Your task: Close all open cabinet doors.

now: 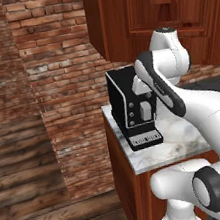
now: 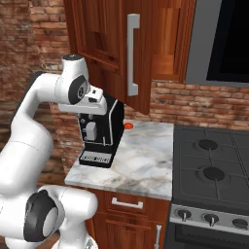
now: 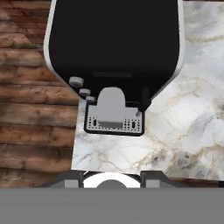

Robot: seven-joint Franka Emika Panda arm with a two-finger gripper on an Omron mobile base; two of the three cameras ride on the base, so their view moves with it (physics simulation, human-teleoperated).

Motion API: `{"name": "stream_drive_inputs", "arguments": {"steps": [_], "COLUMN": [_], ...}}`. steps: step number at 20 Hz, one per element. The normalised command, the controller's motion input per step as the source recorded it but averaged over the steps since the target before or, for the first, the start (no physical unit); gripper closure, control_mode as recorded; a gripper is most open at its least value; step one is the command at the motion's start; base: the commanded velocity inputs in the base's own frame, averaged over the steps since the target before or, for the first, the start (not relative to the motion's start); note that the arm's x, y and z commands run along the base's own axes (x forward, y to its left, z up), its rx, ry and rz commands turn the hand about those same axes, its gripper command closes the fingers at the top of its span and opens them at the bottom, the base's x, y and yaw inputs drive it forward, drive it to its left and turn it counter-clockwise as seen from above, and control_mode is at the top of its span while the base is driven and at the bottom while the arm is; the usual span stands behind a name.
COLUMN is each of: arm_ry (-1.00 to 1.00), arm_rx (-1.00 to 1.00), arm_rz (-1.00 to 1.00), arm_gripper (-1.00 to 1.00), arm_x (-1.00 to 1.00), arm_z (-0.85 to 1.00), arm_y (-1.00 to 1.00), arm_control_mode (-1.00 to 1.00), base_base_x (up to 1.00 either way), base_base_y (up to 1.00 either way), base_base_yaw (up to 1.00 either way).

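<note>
While the brick wall (image 2: 39, 44) stands at the far left, the arm is seen raised over the marble surface (image 2: 146, 160), its hand held above the black coffee machine (image 2: 99, 133) and aimed down at it. In the hand view the tool (image 3: 111, 175) is glimpsed only as two tips at the bottom edge, so it cannot be told whether they are apart or together; nothing is seen held between them. Above and just to the right, the door (image 2: 131, 48) is swung out from the wall cabinet over the surface, its silver handle (image 2: 132, 53) facing the room; it is judged still open. Further right a small red object (image 2: 128, 125) lies on the surface near the wall, then the stove (image 2: 214, 165). A push is judged to be needed on the door's outer face. If the hand is lifted carelessly, the door's lower edge could be struck from below, or the machine knocked by the elbow, since both are close to the arm.
</note>
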Motion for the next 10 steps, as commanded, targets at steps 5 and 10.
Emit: {"name": "stream_drive_inputs", "arguments": {"steps": [5,10], "arm_ry": [0.03,-0.14], "arm_rx": [0.00,0.00], "arm_rz": [0.00,0.00], "arm_gripper": [-1.00,-1.00], "arm_x": [-0.22,-0.99], "arm_z": [-0.02,0.00], "arm_y": [0.00,-0.01], "arm_control_mode": [-1.00,-1.00], "base_base_x": [0.00,0.00], "base_base_y": [0.00,0.00], "base_base_yaw": [0.00,0.00]}}
